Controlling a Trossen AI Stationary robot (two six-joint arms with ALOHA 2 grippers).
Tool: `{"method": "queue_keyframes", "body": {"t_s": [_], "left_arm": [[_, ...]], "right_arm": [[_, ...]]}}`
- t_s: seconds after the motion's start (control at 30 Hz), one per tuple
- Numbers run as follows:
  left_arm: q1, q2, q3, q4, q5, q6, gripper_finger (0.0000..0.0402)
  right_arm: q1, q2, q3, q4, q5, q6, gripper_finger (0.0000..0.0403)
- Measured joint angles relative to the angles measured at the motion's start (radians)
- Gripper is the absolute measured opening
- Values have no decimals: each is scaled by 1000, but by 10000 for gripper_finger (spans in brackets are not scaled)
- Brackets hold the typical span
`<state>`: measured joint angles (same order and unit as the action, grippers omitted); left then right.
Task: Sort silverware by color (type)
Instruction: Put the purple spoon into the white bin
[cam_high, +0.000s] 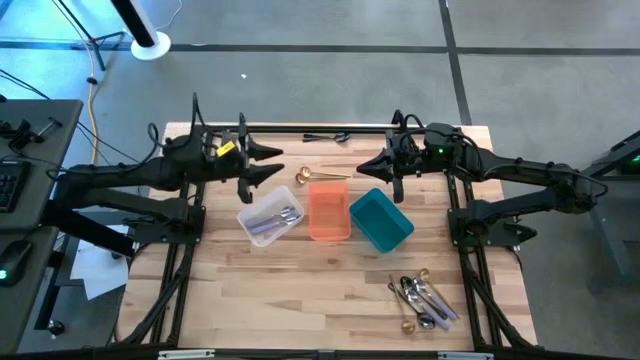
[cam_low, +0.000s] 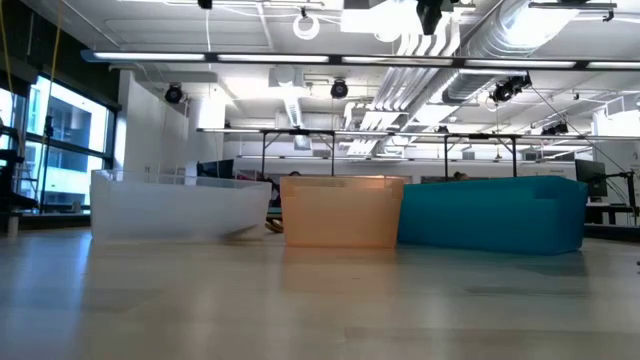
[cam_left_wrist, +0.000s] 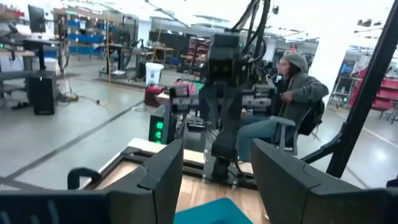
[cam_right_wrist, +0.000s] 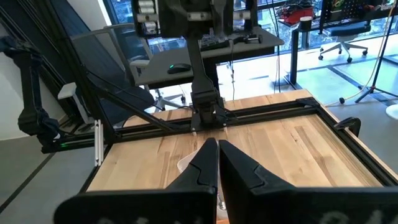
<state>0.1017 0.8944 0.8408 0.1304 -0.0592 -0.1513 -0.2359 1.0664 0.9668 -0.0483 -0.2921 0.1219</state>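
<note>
Left gripper (cam_high: 272, 163) hovers spread; right gripper (cam_high: 366, 166) seemingly pinched empty.

overhead, table-level and two facing wrist views, sharing the bins (cam_high: 328, 212)

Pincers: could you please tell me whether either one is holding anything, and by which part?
Nothing is held: left pincer is open and empty, right pincer shut on nothing.
</note>
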Motion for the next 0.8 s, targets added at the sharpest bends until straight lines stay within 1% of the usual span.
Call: {"method": "queue_keyframes", "body": {"t_s": [0.13, 0.33, 0.8], "left_arm": [[0, 2, -17, -1, -1, 0, 177], [0, 7, -18, 12, -1, 48, 177], [0, 7, -18, 4, 6, 50, 177]], "right_arm": [[0, 0, 0, 0, 0, 0, 0], [0, 0, 0, 0, 0, 0, 0], [0, 0, 0, -2, 0, 0, 0]]}}
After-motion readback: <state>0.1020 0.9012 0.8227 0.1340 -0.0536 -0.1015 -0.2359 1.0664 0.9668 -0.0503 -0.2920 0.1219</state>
